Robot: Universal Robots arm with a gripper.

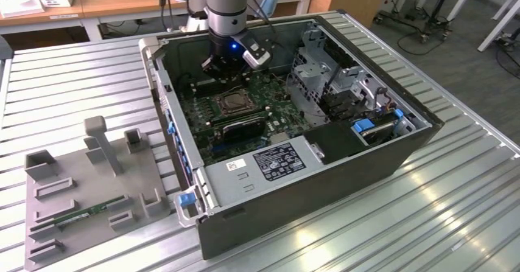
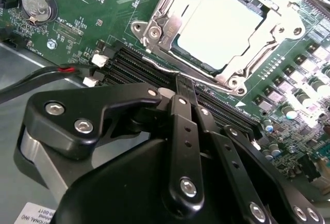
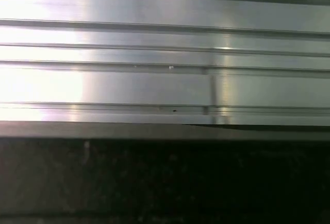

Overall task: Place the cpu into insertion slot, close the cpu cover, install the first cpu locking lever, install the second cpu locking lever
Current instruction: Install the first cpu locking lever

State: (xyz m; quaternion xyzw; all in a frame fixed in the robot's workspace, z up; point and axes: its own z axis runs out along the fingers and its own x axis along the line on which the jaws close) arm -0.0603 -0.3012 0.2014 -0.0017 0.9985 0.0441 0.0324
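A grey tray (image 1: 81,193) lies on the surface (image 1: 73,83), well to the exterior view's left of the end effector (image 1: 230,67). Its fingers (image 2: 184,126) are narrow, tips by a locking lever (image 2: 154,63); just beyond, the cpu (image 2: 219,28) sits in the insertion slot (image 1: 231,103) under the cpu cover (image 2: 154,28).

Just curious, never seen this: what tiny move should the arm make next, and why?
Probably press the locking lever down a little: the cpu lies under the closed cpu cover, and the end effector is right at that lever.
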